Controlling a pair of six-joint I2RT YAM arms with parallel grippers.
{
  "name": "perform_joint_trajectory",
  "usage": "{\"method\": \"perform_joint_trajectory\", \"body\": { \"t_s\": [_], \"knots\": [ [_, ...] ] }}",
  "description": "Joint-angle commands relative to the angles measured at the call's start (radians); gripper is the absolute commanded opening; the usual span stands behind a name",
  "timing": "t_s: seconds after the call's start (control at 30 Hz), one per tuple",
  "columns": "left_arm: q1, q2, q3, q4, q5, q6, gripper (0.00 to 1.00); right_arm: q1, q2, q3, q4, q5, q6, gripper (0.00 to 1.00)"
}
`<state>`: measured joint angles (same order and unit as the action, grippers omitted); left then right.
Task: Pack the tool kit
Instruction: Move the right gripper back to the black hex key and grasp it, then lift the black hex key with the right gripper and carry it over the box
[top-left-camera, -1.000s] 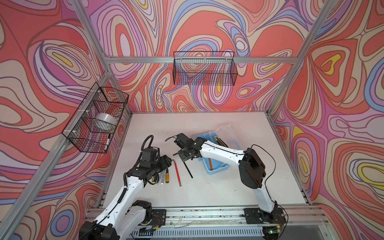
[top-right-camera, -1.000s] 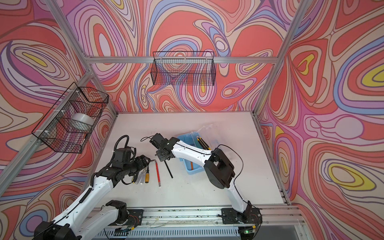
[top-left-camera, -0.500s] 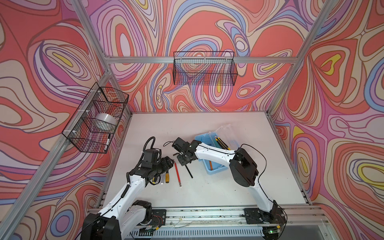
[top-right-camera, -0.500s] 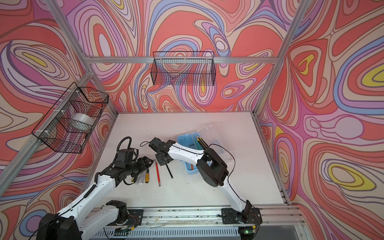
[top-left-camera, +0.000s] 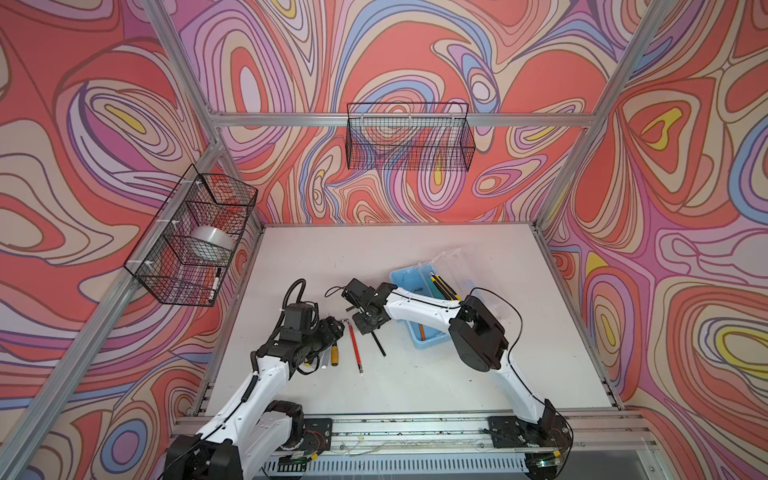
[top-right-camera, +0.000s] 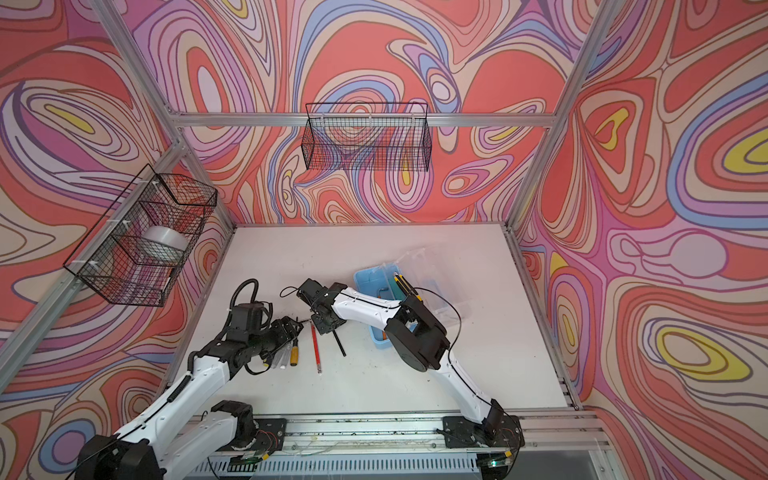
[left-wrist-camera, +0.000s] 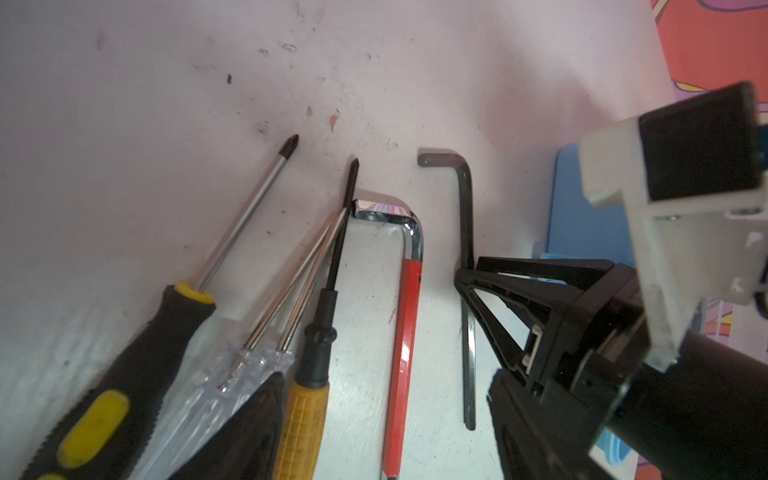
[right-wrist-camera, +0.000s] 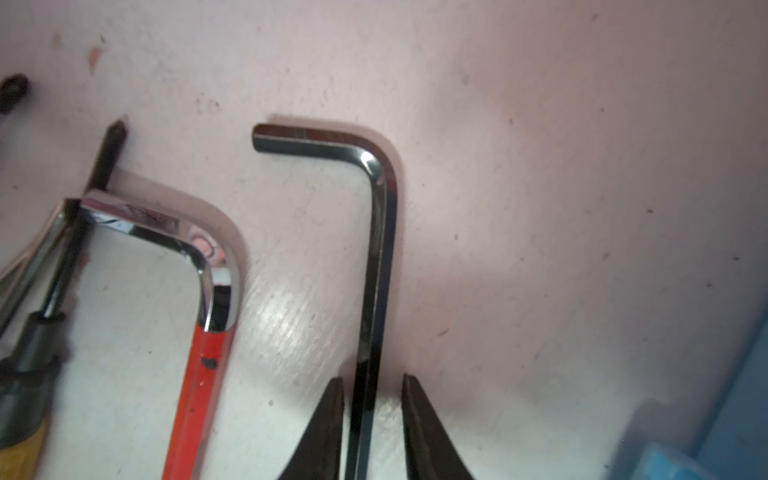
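White tabletop (top-left-camera: 415, 257), right pincer (right-wrist-camera: 372, 377) slightly open astride black hex key (right-wrist-camera: 376, 249), left pincer (top-left-camera: 337, 328) wide open, mostly cropped.

Enclosure walls (top-left-camera: 415, 50): printed swirl pattern on three sides, coral red with lilac, blue, cream and yellow bands. Aluminium frame (top-left-camera: 399, 119) of slotted bars runs up the wall corners and across the back. Black wire basket (top-left-camera: 409, 137) hangs from the back bar. A second, divided basket (top-left-camera: 191, 237) hangs on the left wall, holding a pale tape roll (top-left-camera: 212, 243) and, one compartment nearer, a marker (top-left-camera: 215, 284). Tabletop (top-left-camera: 374, 249) white, matt, scuffed with dark specks. Light even, shadows soft.
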<state>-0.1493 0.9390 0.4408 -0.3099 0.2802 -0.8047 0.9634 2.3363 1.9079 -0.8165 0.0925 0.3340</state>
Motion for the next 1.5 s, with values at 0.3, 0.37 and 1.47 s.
{"method": "perform_joint_trajectory", "body": {
  "t_s": [0.3, 0.37, 1.47],
  "knots": [
    [0.021, 0.047, -0.01, 0.038, 0.026, -0.01, 0.76, 0.005, 0.039, 0.015, -0.042, 0.029, 0.012, 0.13],
    [0.023, 0.058, -0.008, 0.038, 0.03, -0.012, 0.76, 0.004, 0.039, 0.011, -0.044, 0.025, 0.016, 0.11],
    [0.023, 0.078, -0.003, 0.071, 0.016, 0.002, 0.75, -0.035, -0.277, -0.106, -0.027, 0.12, 0.051, 0.0]
  ]
}}
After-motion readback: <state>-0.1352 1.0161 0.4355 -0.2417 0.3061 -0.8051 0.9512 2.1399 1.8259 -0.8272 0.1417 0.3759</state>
